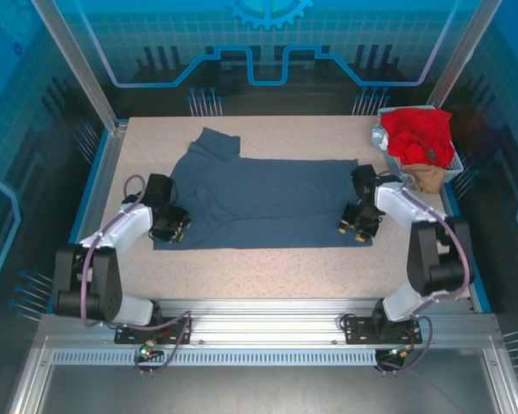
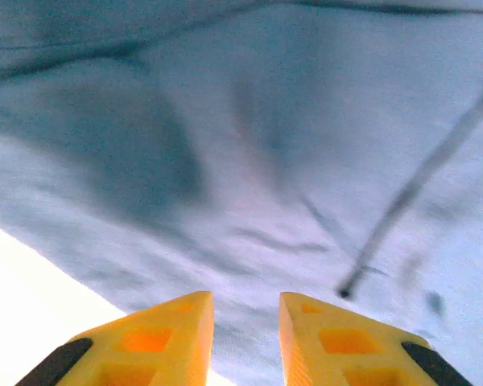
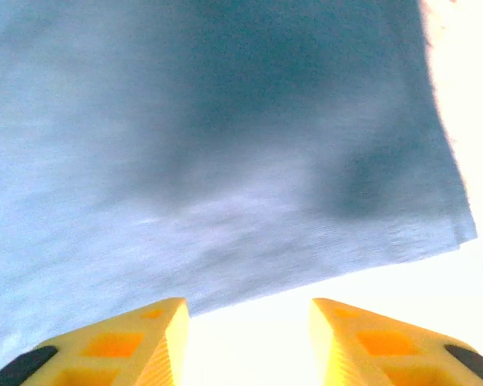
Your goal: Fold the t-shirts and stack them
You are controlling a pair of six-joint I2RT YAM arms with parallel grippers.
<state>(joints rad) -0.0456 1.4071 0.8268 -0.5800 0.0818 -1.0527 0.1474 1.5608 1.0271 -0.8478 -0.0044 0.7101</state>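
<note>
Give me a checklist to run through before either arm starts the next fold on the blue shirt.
1. Left gripper free of cloth: ok, jaws apart, nothing between them.
2. Right gripper free of cloth: ok, jaws apart over the shirt just inside its near edge.
3. Slate-blue t-shirt lying flat: ok, though one part juts out at the far left.
4. Blue shirt folded compact: not ok, it spans the width between both arms.
5. Red t-shirt and tan t-shirt out of the way: ok, both at the wire basket, far right.
6. Layers underneath smooth: cannot tell.
</note>
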